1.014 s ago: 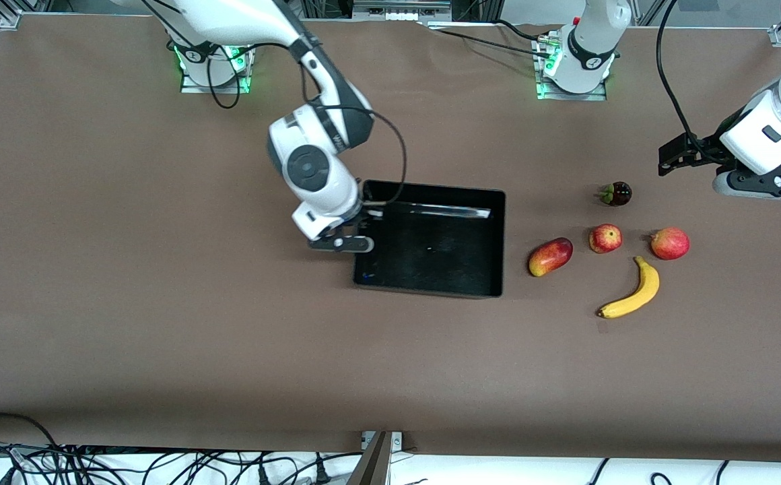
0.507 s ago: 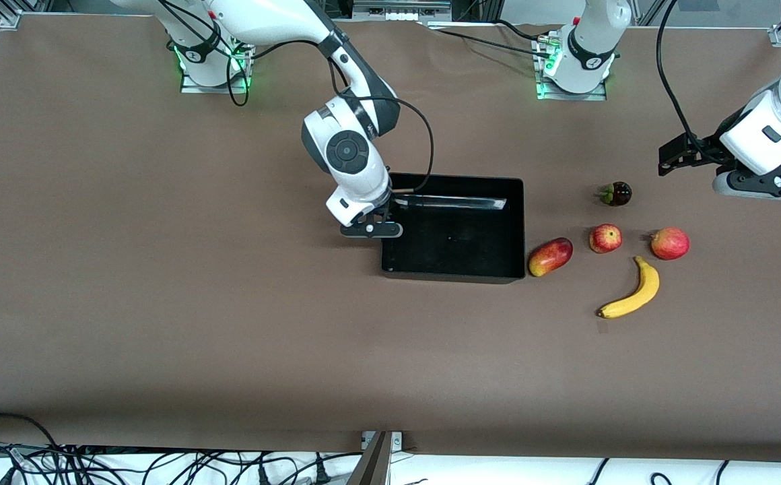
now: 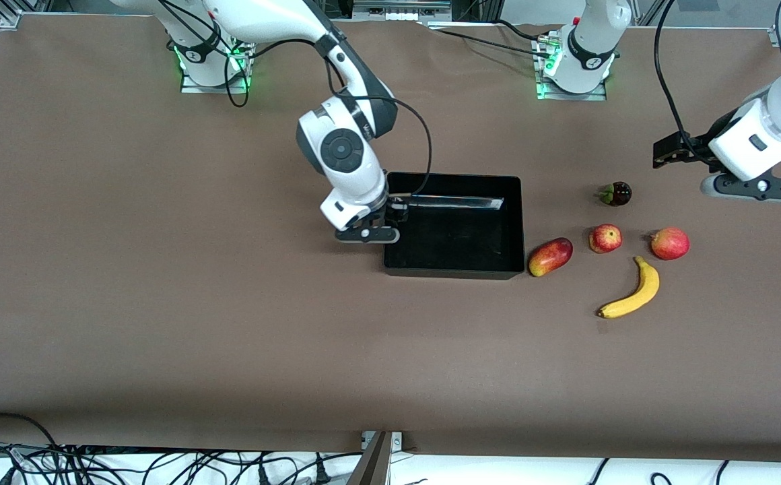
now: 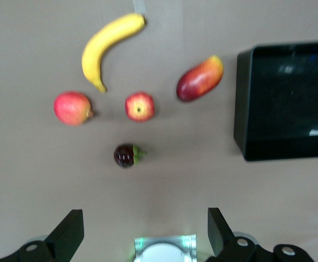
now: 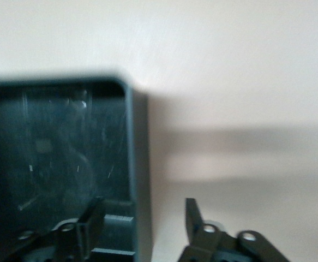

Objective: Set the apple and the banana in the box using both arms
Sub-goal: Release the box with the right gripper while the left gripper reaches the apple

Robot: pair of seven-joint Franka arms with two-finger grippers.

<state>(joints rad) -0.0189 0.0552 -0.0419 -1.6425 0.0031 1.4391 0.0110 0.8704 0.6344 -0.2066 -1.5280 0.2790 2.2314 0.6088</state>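
1. Front view, nearest the camera: the banana [image 3: 630, 292] lies on the brown table [image 3: 161, 323] toward the left arm's end, curved, with its dark tips showing.
2. A little farther from the camera sits a row of three red fruits: a mango [image 3: 550, 256] just beside the box's wall, the apple [image 3: 605, 238] in the middle, and a pinkish-red round fruit [image 3: 670, 243] nearest the left arm's end. The apple is near the banana but apart from it.
3. Farther still, a small dark fruit with a green stem [image 3: 615, 194] stands alone.
4. The box [image 3: 513, 222], black and glossy, sits beside the mango toward the right arm's end, holding no fruit.
5. The right gripper [image 3: 382, 222] is at the box's wall at the right arm's end; in the right wrist view its fingers [image 5: 91, 222] are parted with that wall between them, one inside the box and one outside, not closed on it.
6. The left gripper [image 3: 666, 152] hangs over bare table, up in the air past the dark fruit; the left wrist view shows its fingers [image 4: 69, 233] spread wide with nothing held.
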